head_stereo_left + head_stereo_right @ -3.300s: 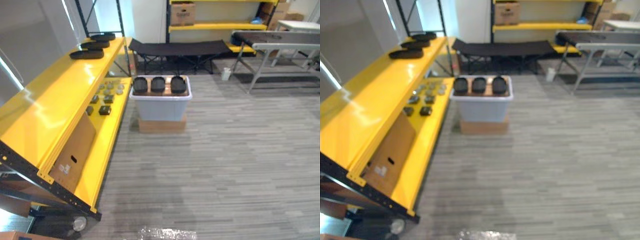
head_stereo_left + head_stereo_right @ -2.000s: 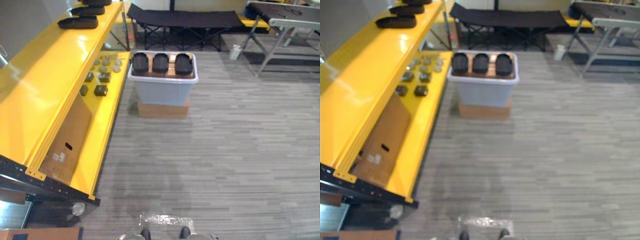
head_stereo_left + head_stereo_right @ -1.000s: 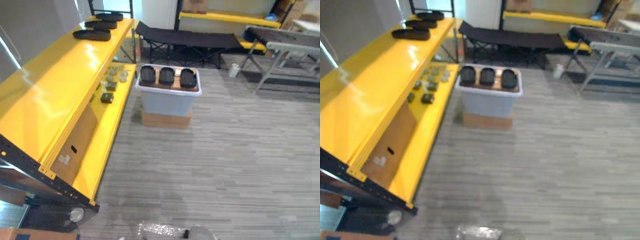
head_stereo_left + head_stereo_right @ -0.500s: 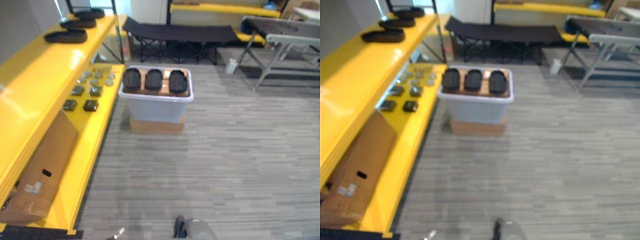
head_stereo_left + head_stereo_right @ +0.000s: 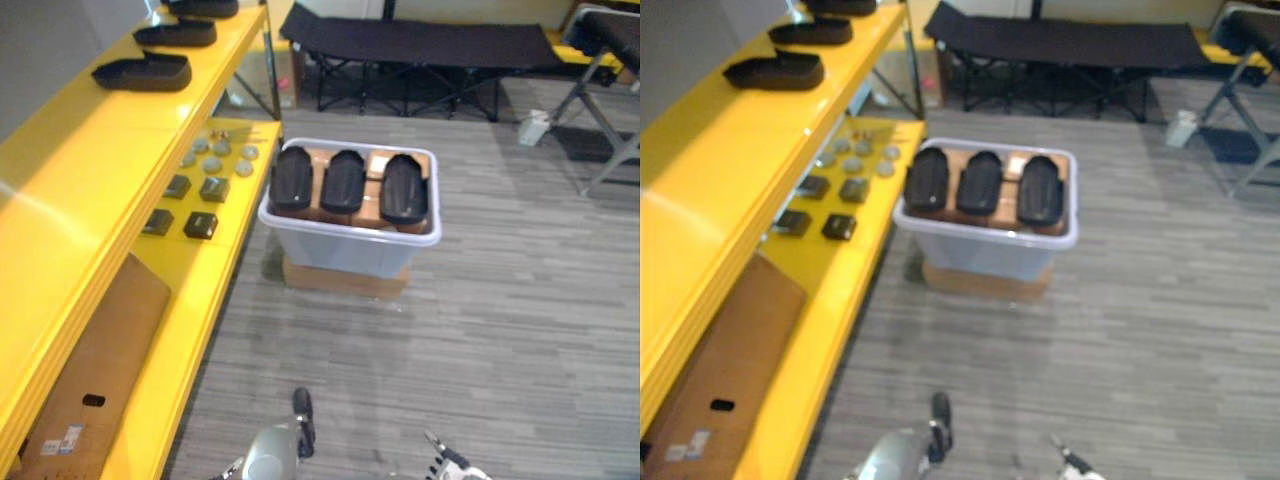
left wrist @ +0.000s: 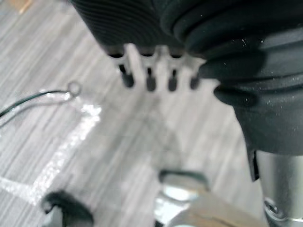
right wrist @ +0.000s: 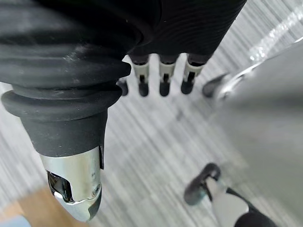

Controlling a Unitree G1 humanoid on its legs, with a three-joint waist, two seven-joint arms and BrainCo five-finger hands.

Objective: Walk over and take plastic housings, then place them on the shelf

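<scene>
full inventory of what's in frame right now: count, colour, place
shelf housings: three, black, top shelf level, far end
bin housings: three, black, side by side in the bin
bin: one, pale grey, floor beside the shelf
cardboard box: one, brown, under the bin
shelf: one, yellow, left side
square parts: four, dark, lower shelf level
round parts: several, grey, beyond the squares
cardboard sheet: one, brown, lower level, near end
cot: one, black, behind the bin
bottle: one, white, floor, far right
left robot hand: one, silver fingers straight, empty, above floor
right robot hand: one, silver fingers straight, empty, above floor
</scene>
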